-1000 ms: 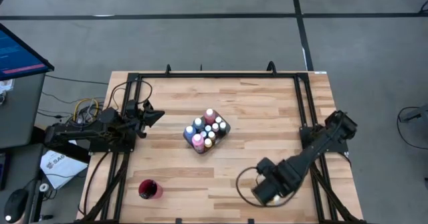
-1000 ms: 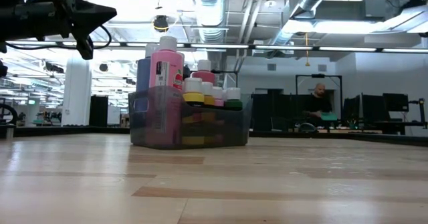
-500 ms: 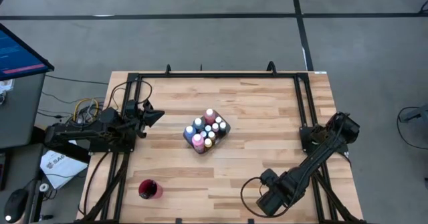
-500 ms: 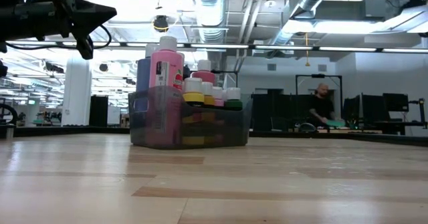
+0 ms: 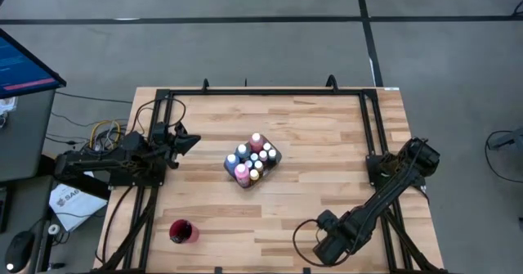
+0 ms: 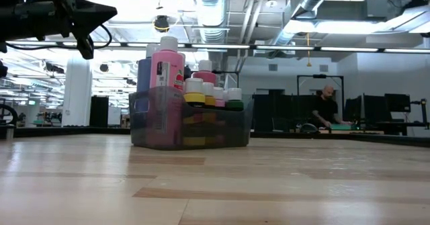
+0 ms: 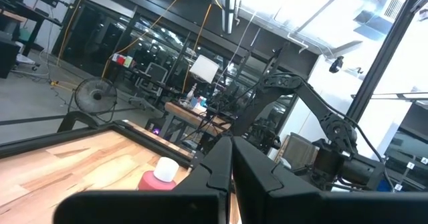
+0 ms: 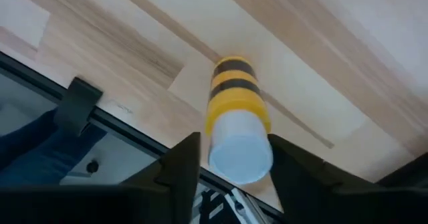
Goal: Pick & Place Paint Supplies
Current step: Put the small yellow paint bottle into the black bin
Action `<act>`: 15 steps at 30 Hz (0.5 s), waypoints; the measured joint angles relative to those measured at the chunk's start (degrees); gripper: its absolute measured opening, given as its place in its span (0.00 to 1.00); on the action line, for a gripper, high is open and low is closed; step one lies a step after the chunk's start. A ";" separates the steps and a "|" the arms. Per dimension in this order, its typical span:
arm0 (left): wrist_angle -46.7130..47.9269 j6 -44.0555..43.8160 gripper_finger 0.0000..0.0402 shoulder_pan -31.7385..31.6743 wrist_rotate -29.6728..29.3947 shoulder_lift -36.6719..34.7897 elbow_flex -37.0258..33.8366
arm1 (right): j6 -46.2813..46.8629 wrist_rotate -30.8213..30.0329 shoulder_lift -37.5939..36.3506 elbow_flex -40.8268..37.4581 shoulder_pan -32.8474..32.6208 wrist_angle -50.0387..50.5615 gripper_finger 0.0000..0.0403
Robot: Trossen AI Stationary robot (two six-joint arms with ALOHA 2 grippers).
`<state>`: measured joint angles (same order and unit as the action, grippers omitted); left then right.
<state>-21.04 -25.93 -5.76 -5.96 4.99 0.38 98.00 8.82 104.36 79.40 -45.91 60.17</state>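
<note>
A small grey tray [image 5: 273,158] stands mid-table and holds several paint bottles [image 5: 243,171] with pale caps; in the low view the bottles [image 6: 167,70] rise above its wall [image 6: 144,124]. My right gripper [image 5: 324,247] is at the table's near edge, closing on a yellow, black-banded paint bottle [image 8: 234,90]. My left gripper [image 5: 193,141] hovers shut left of the tray, high in the low view [image 6: 101,13]; its wrist view shows a pink bottle [image 7: 158,177] beyond the fingers [image 7: 231,174]. No paintbrushes show. My right gripper is about to pinch the yellow bottle between its two fingers [image 8: 180,164] at the pale cap end [image 8: 239,154]. The bottle lies along the fingers, cap toward the wrist and base pointing down at the wood. Whether the base touches the table I cannot tell.
A red cup [image 5: 182,231] stands near the table's near-left corner. A black frame rail [image 8: 80,103] runs along the near edge by my right gripper. A cable loop [image 5: 301,229] hangs beside the right arm. A person [image 6: 327,107] is far off in the room.
My right gripper has moved toward the table's near edge and down to the yellow bottle, most of it in the first half second, then nearly stopped. The left arm and the tray of bottles have stayed put.
</note>
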 joint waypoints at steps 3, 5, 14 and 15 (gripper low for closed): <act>-0.04 0.00 0.01 0.02 0.00 0.00 0.00 | -0.23 0.33 0.00 -0.01 0.00 0.19 0.31; -0.05 0.00 0.01 0.00 0.00 0.00 0.00 | -0.38 0.33 0.00 0.00 0.00 0.29 0.27; -0.06 0.00 0.01 0.01 0.00 0.00 0.00 | -9.30 0.47 -0.46 2.66 5.79 3.53 0.27; -0.06 0.00 0.01 0.02 0.00 0.00 0.00 | -11.72 0.33 -0.48 3.51 7.23 4.63 0.27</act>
<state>-21.10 -25.93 -5.74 -5.96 4.99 0.38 86.28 9.14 103.88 82.91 -38.68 64.80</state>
